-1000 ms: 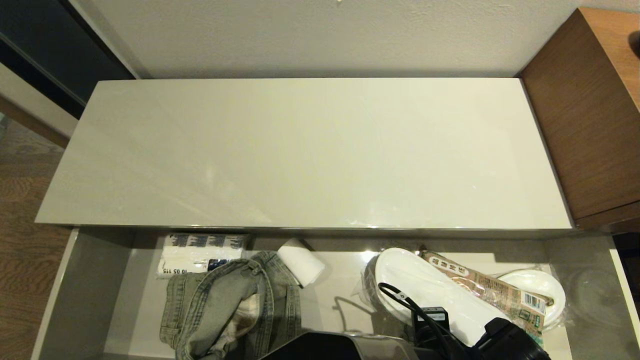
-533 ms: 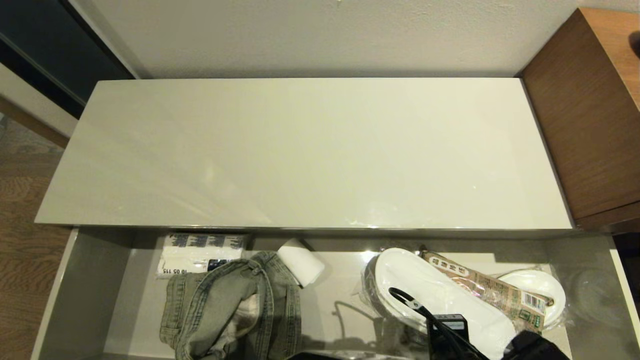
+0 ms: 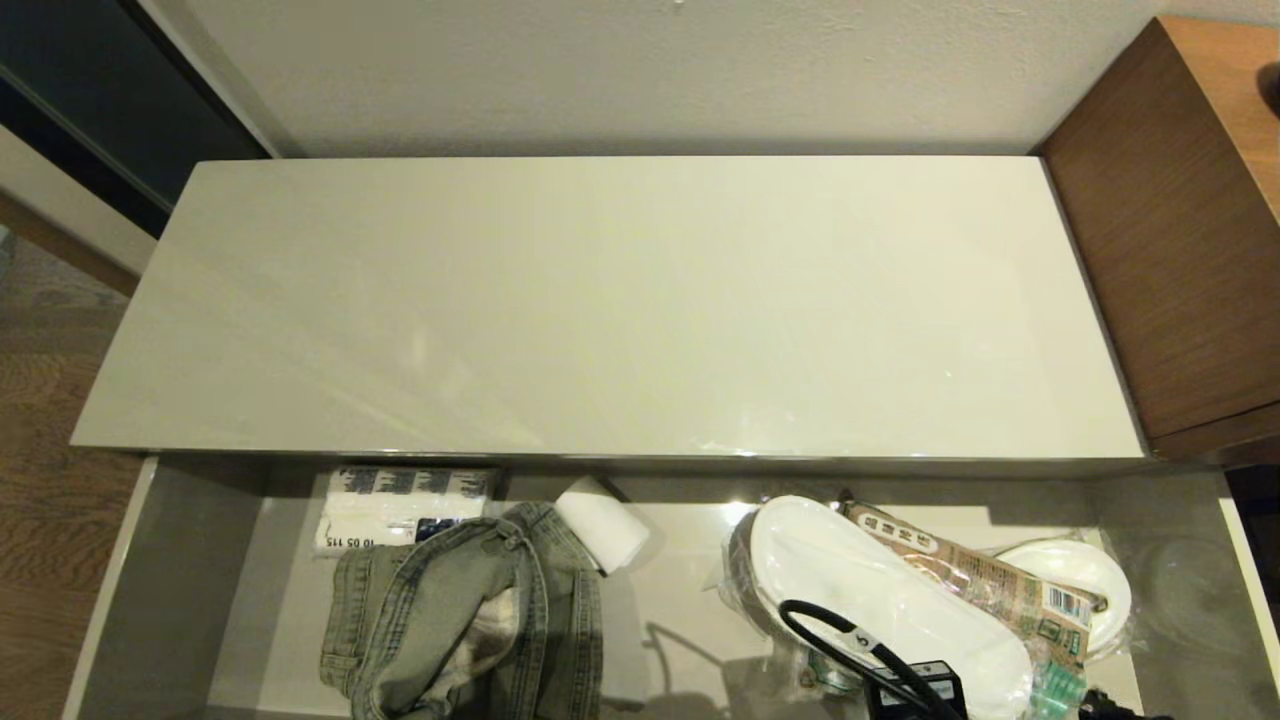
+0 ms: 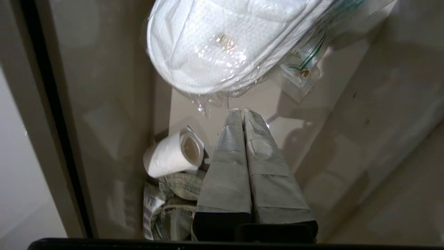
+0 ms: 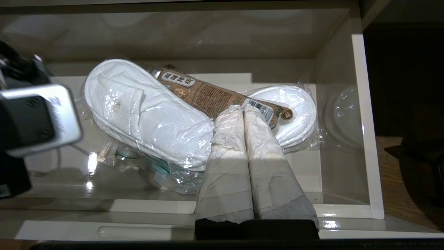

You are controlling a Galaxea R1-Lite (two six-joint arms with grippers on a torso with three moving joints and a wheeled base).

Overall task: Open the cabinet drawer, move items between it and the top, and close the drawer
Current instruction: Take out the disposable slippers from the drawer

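Observation:
The cabinet drawer (image 3: 170, 580) stands pulled out below the bare glossy top (image 3: 620, 300). In it lie a grey-green denim garment (image 3: 440, 620) on the left and wrapped white slippers (image 3: 880, 590) on the right. My left gripper (image 4: 242, 110) is shut and empty inside the drawer, its tips just short of the slippers' (image 4: 215, 41) clear wrap, with the garment (image 4: 180, 187) beside its fingers. In the head view only its black cable (image 3: 850, 640) shows. My right gripper (image 5: 242, 107) is shut and empty, held over the drawer's front edge before the slippers (image 5: 145, 111).
A brown printed packet (image 3: 970, 575) lies across the slippers. A white paper roll (image 3: 605, 525) and a tissue pack (image 3: 400, 505) sit at the drawer's back left. A brown wood-grain desk (image 3: 1190, 230) adjoins the top on the right. Wood floor lies left.
My left arm has drawn down and to the right, out of the head view's bottom edge, leaving only its cable and camera edge visible. The items in the drawer have not moved.

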